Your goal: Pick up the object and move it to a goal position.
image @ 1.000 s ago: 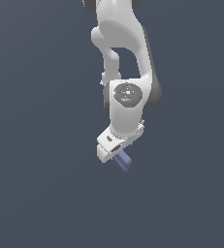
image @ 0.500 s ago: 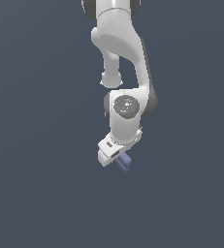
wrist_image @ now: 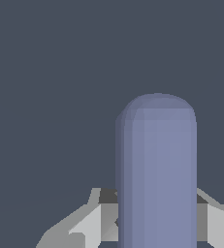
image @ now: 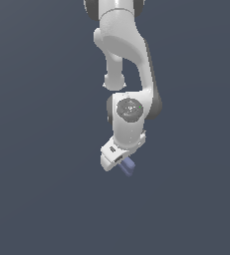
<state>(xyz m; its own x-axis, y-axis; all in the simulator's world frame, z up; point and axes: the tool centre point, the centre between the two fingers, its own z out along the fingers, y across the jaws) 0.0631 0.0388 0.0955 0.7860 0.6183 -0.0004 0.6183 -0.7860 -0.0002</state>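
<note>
**Bar held in pincer, slip is the risk**

Franka arm [image: 129, 60] fills the exterior view's upper centre, wrist tilted. Judged risk: the bar twisting or sliding out during transit, since much of it sticks out past the fingers. Pincer [image: 122, 163], lower centre, is clamped on the periwinkle bar [image: 128, 167], fingers [wrist_image: 91, 223] touching both sides.

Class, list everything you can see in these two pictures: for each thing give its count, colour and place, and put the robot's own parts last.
block: one, periwinkle blue, sticking out from between the gripper's fingers, seen in both views.
background: plain dark grey-blue, filling both views; no other items visible.
arm: one, white with dark joints, hanging down from the top of the exterior view.
gripper: one, white, at the arm's lower end, shut on the block.
</note>
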